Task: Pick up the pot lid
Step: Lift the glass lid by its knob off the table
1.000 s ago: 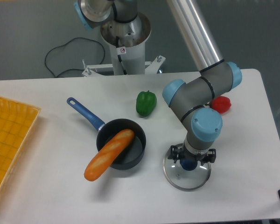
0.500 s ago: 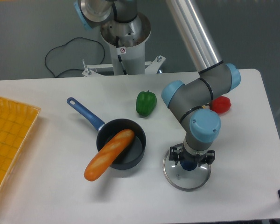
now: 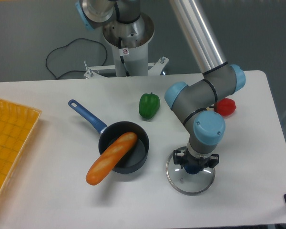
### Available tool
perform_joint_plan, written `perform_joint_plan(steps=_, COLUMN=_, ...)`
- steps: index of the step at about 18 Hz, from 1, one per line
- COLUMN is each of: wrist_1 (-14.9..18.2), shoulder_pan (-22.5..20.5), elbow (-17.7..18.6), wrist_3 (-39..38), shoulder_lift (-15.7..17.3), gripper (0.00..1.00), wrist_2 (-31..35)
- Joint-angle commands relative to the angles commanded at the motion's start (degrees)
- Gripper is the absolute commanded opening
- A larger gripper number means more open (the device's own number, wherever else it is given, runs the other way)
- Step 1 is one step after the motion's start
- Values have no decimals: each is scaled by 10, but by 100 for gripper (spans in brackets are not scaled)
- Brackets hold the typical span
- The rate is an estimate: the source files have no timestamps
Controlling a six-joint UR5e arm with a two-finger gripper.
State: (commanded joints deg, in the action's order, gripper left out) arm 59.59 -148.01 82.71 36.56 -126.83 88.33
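One gripper (image 3: 196,160) over the lid (image 3: 190,184), fingers apart, one toward each side of the blue knob (image 3: 193,168); contact with the knob, can't tell. Lid is glass with a metal rim, flat on the white table (image 3: 52,191), near the pan (image 3: 142,155) and apart from it. Pan is black, blue handle (image 3: 87,116) pointing to the upper left of the view. Brown loaf (image 3: 107,162) lies in it at a slant, one end out over the rim. Green pepper (image 3: 149,105) behind, between pan and arm (image 3: 203,91). Red item (image 3: 226,107) beyond the arm, partly hidden. Yellow crate (image 3: 13,129) at left edge, cut off.
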Motion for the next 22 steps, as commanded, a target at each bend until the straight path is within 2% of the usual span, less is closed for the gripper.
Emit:
perform_joint_plan(steps=4, wrist_1=1, shoulder_pan=0, elbow=2, wrist_3=0, shoulder_lift=6, gripper=40, wrist_2=2)
perform_joint_plan(steps=9, wrist_1=11, shoulder_pan=-3, elbow=10, wrist_3=14, shoulder_lift=33, gripper=40, wrist_2=2)
perform_joint_plan(steps=19, wrist_1=106, shoulder_pan=-23, elbow=11, wrist_3=47, shoulder_lift=92, gripper=40, wrist_2=2)
perform_joint_plan(steps=22, wrist_1=123, shoulder_pan=-35, elbow=11, wrist_3=69, shoulder_lift=112, gripper=40, wrist_2=-1)
